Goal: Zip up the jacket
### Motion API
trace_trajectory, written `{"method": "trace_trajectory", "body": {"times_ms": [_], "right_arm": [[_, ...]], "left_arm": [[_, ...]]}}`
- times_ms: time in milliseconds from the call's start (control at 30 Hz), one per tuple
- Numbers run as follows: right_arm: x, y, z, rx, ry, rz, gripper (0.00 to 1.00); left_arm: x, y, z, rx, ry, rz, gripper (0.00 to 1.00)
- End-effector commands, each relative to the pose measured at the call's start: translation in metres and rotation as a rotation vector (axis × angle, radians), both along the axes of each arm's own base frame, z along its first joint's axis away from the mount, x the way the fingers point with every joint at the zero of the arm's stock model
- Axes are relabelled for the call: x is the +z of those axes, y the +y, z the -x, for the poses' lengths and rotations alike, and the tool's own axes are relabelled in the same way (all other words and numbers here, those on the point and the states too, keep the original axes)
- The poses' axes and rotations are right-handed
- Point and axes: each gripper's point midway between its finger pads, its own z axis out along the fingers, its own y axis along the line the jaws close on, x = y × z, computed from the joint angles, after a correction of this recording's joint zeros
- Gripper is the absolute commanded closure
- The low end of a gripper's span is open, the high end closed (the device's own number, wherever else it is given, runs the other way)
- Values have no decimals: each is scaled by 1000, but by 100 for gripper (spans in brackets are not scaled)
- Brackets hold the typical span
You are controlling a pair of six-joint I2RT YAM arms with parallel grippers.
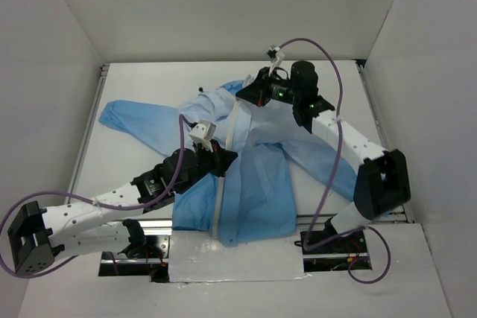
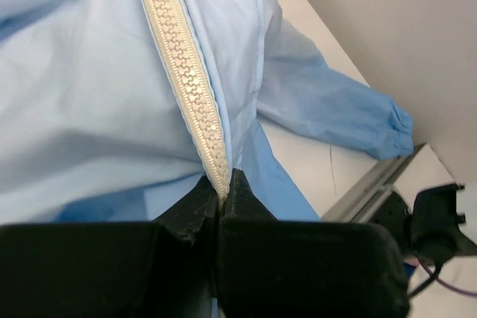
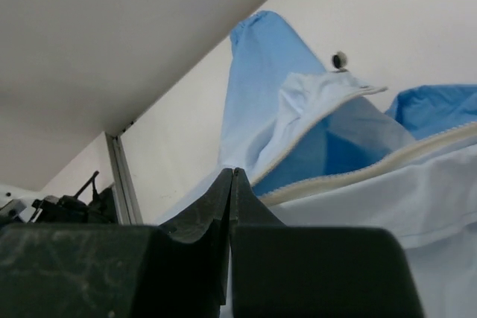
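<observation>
left pincer [image 2: 222,197] pinched shut on zipper strip [image 2: 186,80] at centre of jacket [image 1: 253,184], likely to tension it | right pincer [image 3: 232,180] closed at 12 o'clock collar [image 3: 313,91], likely pulling the zipper slider up; hold unclear

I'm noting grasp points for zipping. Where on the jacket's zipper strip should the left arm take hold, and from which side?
Probably the white zipper strip, mid-front, approached low from the left arm's side of the jacket. It is a narrow toothed ridge among loose thin fabric, so jaws can pinch it; the left gripper is shut on it this way.
</observation>
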Motion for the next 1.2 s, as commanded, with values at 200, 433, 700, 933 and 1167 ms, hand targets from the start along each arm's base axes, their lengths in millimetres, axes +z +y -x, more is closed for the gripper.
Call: {"method": "trace_trajectory", "body": {"times_ms": [200, 433, 700, 933, 1167], "right_arm": [[42, -20, -77, -86, -95, -84, 100], [39, -71, -157, -237, -38, -87, 100], [101, -113, -207, -346, -96, -74, 100], [155, -135, -217, -409, -200, -85, 100], [168, -138, -226, -369, -265, -141, 100]], "left_arm": [[-24, 16, 47, -110, 125, 13, 100], [-71, 43, 60, -60, 204, -34, 100], [-80, 40, 40, 16, 195, -90, 100], [-61, 28, -22, 167, 150, -147, 100], [-52, 39, -108, 267, 193, -102, 100]]}}
